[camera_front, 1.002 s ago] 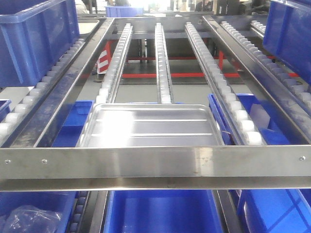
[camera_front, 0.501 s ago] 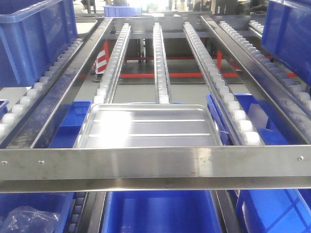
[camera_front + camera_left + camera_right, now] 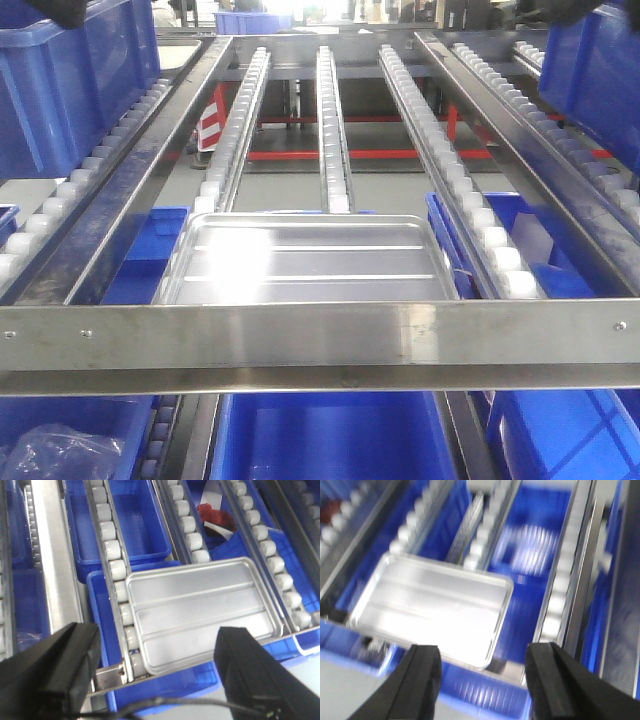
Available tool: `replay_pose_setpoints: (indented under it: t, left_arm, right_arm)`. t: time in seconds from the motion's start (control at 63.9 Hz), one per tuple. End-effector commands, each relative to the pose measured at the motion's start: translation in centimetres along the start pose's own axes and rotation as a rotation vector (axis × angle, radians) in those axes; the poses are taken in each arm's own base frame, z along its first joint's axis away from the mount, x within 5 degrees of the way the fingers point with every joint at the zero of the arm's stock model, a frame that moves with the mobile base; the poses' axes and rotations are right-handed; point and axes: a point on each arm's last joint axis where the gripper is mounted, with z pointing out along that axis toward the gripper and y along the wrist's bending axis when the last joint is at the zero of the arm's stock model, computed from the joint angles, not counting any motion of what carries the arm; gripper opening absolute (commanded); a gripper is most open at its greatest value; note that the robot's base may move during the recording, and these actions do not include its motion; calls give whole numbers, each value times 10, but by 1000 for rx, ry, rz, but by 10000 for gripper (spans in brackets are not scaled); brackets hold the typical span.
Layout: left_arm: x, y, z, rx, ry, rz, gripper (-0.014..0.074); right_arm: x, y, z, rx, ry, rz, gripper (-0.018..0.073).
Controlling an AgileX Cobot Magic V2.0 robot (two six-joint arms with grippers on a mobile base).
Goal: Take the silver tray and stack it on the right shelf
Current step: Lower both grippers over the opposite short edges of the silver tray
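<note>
Resting just behind the flat shiny steel front crossbar (image 3: 320,335), the shiny shallow rectangular silver metal tray (image 3: 310,262) lay at the near end of the steel-framed roller rack (image 3: 500,150), flat across the lanes of small white rollers (image 3: 330,130), with deep blue plastic bins (image 3: 330,440) below it. Against the pictures from a second and half a second earlier, the tray had not shifted on the lanes; only the view had nudged a little.

Both wrist views looked down on it. The left gripper (image 3: 160,680) hung above the tray's near edge with its black fingers spread wide and nothing between them. The right gripper (image 3: 485,685) was likewise spread and empty, though that picture was blurred.

A dark shape (image 3: 62,10) had come into the top left corner of the front view and another (image 3: 585,10) into the top right; they were my two grippers. By my reading, the tray was yet to be picked up, and the grippers were opening as they came in to take it.
</note>
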Motion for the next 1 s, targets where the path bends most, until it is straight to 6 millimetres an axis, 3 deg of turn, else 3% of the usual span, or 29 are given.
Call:
replay_pose_setpoints:
  t: [0.0, 0.172, 0.407, 0.564, 0.689, 0.986]
  left_arm:
    - [-24, -7, -5, 34, -105, -23, 392]
    - [-32, -12, 23, 30, 153, -30, 391]
    - [-46, -22, 74, 25, 334, -44, 391]
    - [-32, -28, 111, -59, 418, -22, 391]
    - [-17, -26, 137, -162, 462, 1, 391]
    - [-8, -26, 166, -153, 419, -2, 391]
  right_arm:
    - [-27, 5, 3, -11, -22, 10, 480]
    - [-35, 7, 36, -6, 117, 46, 480]
    - [-14, 3, 87, 23, 277, 139, 480]
    - [-7, 1, 113, 40, 342, 152, 480]
    - [-13, 1, 132, 42, 353, 153, 479]
    - [-9, -4, 168, 66, 411, 143, 478]
